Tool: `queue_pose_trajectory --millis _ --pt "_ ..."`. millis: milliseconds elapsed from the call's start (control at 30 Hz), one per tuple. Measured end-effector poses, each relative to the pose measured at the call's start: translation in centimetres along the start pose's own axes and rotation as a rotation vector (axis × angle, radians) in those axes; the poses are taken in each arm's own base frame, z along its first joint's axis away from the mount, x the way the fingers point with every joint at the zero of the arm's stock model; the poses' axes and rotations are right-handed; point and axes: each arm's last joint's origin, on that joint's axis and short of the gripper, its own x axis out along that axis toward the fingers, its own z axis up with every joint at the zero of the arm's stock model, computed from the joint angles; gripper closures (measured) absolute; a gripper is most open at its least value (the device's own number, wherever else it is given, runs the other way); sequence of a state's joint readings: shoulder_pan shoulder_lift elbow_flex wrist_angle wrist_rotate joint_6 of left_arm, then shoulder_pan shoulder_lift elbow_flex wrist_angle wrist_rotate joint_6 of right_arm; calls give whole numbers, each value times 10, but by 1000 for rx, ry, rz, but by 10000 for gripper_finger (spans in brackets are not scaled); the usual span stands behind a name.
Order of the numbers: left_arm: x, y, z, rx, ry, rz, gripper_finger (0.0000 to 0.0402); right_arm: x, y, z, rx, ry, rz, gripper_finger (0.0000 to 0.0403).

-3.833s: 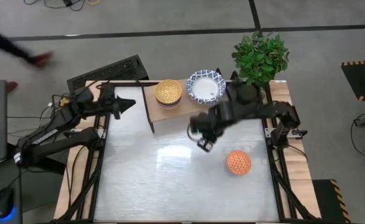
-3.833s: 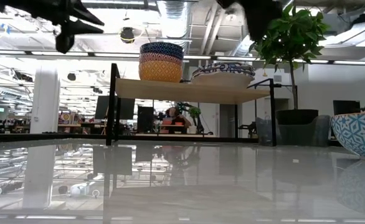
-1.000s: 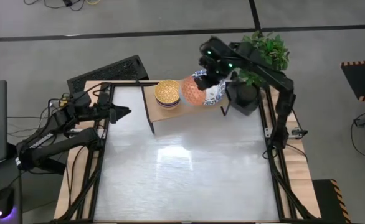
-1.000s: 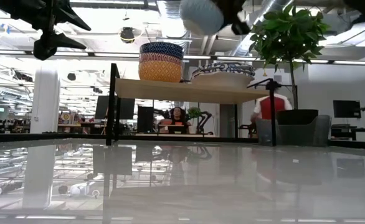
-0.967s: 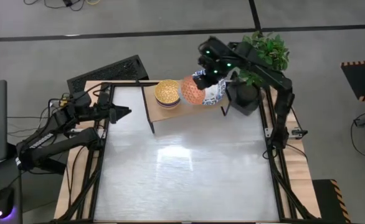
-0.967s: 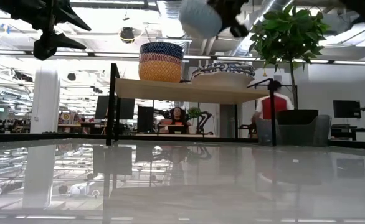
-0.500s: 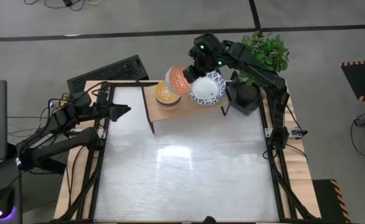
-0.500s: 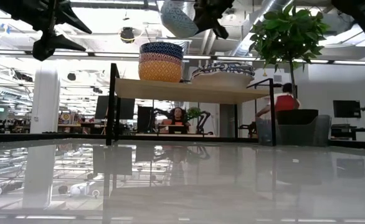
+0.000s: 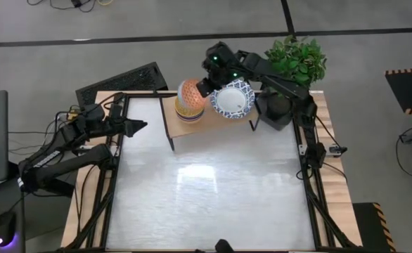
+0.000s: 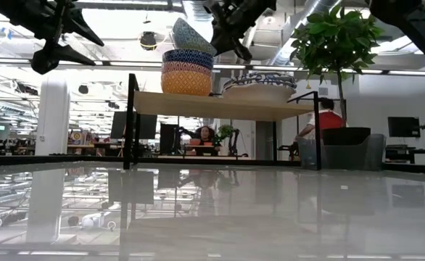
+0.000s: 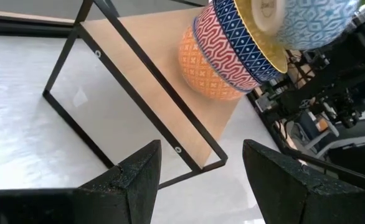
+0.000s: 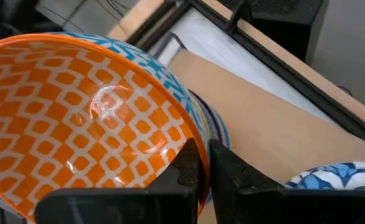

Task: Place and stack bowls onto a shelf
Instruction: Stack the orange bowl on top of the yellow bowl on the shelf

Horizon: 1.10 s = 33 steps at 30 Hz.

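Note:
On the light wood shelf [image 9: 213,128] at the table's far edge stand a stack of small bowls [image 10: 187,72], dark blue on top, and a stack of wide white bowls with blue rims [image 9: 233,100]. My right gripper [image 9: 202,86] is shut on a bowl [image 9: 192,93], orange inside and light blue outside [image 10: 191,36]. That bowl hangs tilted just over the small stack; whether it touches the stack I cannot tell. My left gripper [image 9: 139,125] waits open and raised over the table's left edge, pointing at the shelf. My right gripper pinches the orange bowl's rim [image 12: 189,134] on the side nearest the wide bowls, one finger [image 12: 184,167] inside and the other outside the wall. The fingers slant down from the table's right. The bowl is tilted, its mouth tipped up toward the gripper.
A black plant pot [image 9: 280,105] with a green plant [image 9: 295,62] stands right of the shelf. The shelf's thin black legs [image 10: 132,119] rise from the table. The white tabletop [image 9: 206,190] lies bare in front. A person in red [image 10: 331,116] shows in the room behind.
My right gripper has carried the orange bowl toward the table's left edge, from over the wide white bowls to over the small stack, sinking a little. The bowl has tipped further onto its side.

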<state>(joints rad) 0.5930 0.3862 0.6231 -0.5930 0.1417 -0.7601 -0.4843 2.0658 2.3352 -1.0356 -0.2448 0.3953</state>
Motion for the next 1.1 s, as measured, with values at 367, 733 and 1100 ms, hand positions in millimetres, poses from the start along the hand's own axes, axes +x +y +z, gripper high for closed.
queue_pose_trajectory --millis 367,733,1100 --pt "0 1 1 3 -21 22 191 0 0 -1 -2 14 16 365" --pt "0 1 1 3 -21 22 191 11 5 -8 -14 77 30 364" --pt "0 1 1 3 -20 22 191 11 5 -8 -21 71 32 319"
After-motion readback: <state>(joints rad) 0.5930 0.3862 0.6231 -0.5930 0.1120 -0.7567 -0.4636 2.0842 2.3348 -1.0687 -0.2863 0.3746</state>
